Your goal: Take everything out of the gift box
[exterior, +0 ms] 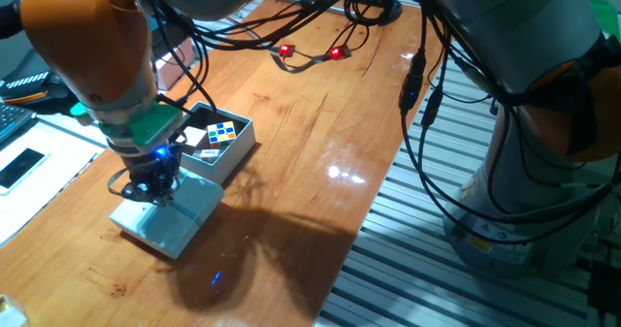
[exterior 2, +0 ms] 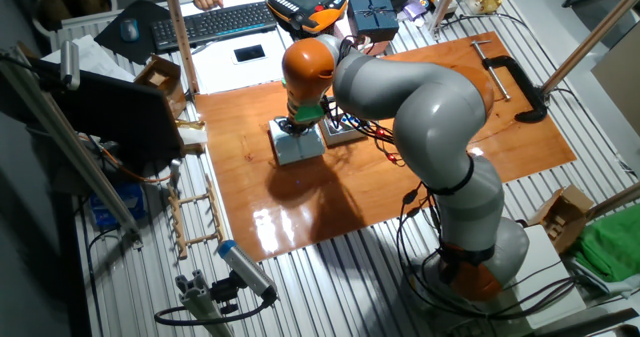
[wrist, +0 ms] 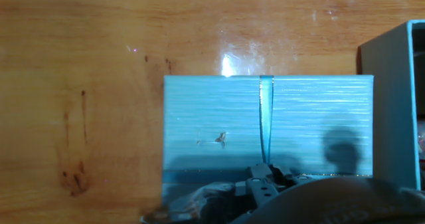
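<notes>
The pale blue gift box [exterior: 239, 150] stands open on the wooden table, and its wall shows at the right edge of the hand view [wrist: 392, 104]. Inside it lie a multicoloured puzzle cube [exterior: 224, 131], a pale tan block [exterior: 195, 138] and a small white item [exterior: 208, 155]. The flat lid [exterior: 173, 220] [wrist: 212, 117] [exterior 2: 300, 149] rests on the table just left of the box. My gripper [exterior: 155, 191] [exterior 2: 297, 129] [wrist: 265, 179] sits low on the lid's middle. Its fingers are close together where the ribbon [wrist: 265, 117] ends.
Black cables with two red lights [exterior: 310, 51] lie at the table's far side. A keyboard [exterior 2: 215, 22], a dark navy box [exterior 2: 372, 15] and a black clamp [exterior 2: 510, 77] are at the table's borders. The table top lies on a ribbed metal workbench [exterior: 408, 269].
</notes>
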{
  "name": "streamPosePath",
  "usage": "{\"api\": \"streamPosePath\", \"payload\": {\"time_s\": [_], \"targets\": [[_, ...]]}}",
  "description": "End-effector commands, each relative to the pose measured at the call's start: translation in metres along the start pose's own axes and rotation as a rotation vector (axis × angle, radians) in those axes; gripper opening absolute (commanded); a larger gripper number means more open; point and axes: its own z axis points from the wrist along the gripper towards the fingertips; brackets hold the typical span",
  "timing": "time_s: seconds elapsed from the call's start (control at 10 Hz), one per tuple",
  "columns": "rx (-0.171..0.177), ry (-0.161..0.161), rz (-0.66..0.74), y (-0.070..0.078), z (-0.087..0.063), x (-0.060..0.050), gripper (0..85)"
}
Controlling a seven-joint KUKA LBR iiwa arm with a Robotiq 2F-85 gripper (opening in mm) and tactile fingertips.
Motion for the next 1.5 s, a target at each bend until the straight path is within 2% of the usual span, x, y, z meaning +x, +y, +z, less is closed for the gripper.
{"api": "streamPosePath", "payload": {"time_s": [0.0,0.2,0.3,0.6,0.9,1.2,1.4], "targets": [[-0.004,0.0,0.002,-0.001,0.002,0.0,1.0],[-0.006,-0.009,0.005,-0.001,0.007,-0.001,1.7],[-0.006,-0.015,0.007,-0.001,0.009,-0.001,7.3],[0.004,-0.03,0.018,-0.001,0.009,-0.001,31.7],[0.003,-0.033,0.018,-0.001,0.009,-0.001,34.0],[0.008,-0.04,0.035,-0.003,-0.016,0.002,34.7],[0.006,-0.038,0.049,-0.011,-0.033,-0.002,34.7]]}}
